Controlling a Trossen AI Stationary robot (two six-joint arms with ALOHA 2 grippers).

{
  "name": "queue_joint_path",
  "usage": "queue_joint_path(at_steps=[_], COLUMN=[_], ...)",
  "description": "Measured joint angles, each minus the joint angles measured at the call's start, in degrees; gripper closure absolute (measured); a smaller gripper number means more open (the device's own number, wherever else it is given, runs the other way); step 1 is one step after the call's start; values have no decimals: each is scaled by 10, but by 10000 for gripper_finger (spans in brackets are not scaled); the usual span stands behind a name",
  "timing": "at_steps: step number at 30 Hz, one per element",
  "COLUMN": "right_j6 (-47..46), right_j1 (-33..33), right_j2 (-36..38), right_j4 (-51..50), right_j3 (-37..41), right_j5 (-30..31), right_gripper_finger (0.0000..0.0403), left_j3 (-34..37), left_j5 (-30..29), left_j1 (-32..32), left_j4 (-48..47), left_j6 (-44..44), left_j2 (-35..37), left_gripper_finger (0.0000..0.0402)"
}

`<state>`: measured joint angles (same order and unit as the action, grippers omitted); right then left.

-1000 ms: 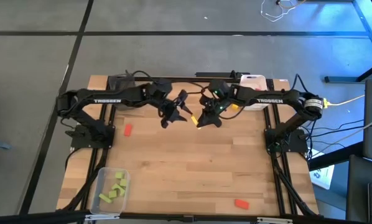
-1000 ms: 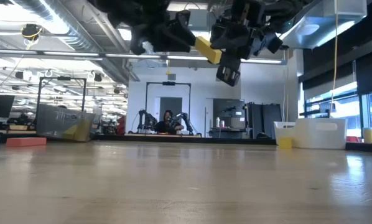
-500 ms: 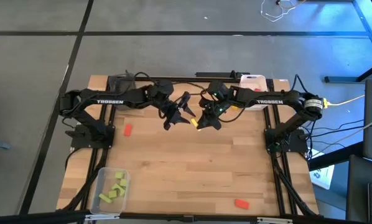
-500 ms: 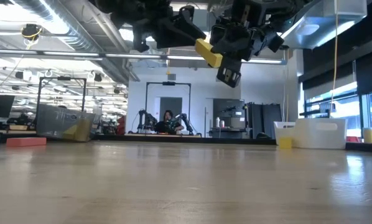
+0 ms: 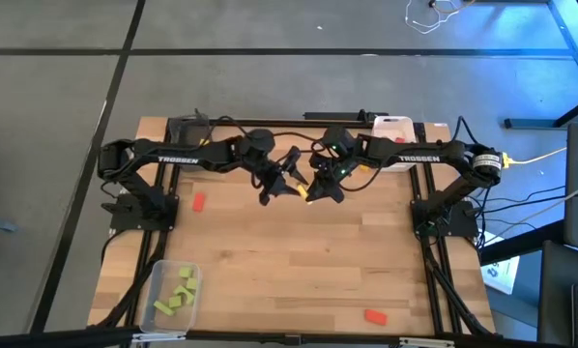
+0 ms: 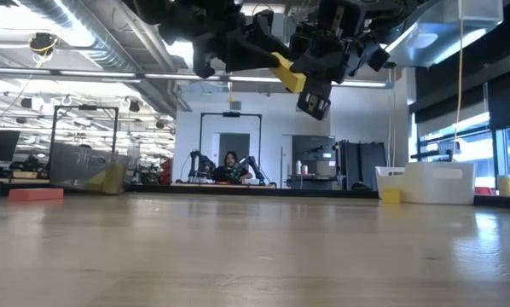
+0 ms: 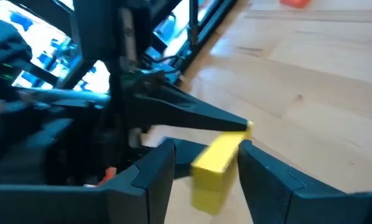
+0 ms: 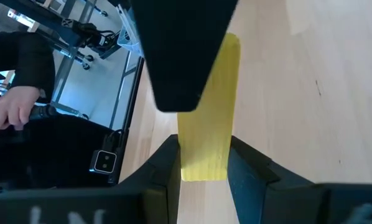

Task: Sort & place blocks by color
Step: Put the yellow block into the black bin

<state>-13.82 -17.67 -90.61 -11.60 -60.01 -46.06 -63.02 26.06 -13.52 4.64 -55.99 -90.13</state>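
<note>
right now mid-air above the back middle of the table, a handover of one yellow block, well clear of the wood. clamped on one end of that block, the right gripper, its fingers together on the narrow sides in the right wrist view, the bar running lengthwise straight out from between them. facing it from the other side, the left gripper, fingers apart and straddling the free end of the bar; touching or not, cannot tell. seen from table height, the block tilted, one end lower, wedged between the two dark grippers up near the top. so, for the coming move, in judgement: long axis of the bar lying along the line between the two arms, free end pointing at the left gripper and already between its fingers, hence only a squeeze there and a letting go on the right, with a slip or a twist of the bar as the risk if both happen badly timed. farther out, toward the left side, a red block flat on the wood; another red block near the front right edge. at the front left corner, a clear tray holding light green blocks. at the back right, beyond the right arm, a white tray, contents not plain.
</note>
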Motion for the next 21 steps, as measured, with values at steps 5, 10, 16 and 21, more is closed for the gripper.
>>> queue_joint_path(at_steps=[5, 10, 16, 21], right_j6=[0, -5, -6, -7], right_j1=[1, 1, 1, 1], right_j2=[0, 0, 0, -1], right_j4=[0, -3, -5, -3], right_j3=[0, 0, 0, 1], right_j5=[-1, -4, -3, 1], right_gripper_finger=[305, 305, 305, 305], left_j3=[0, 1, 2, 2], left_j5=[-1, 4, 6, 0], left_j1=[0, 0, 0, 0], left_j4=[2, -5, -19, -28], left_j6=[0, 0, 0, 4], left_j2=[0, 0, 0, 1], left_gripper_finger=[267, 323, 355, 355])
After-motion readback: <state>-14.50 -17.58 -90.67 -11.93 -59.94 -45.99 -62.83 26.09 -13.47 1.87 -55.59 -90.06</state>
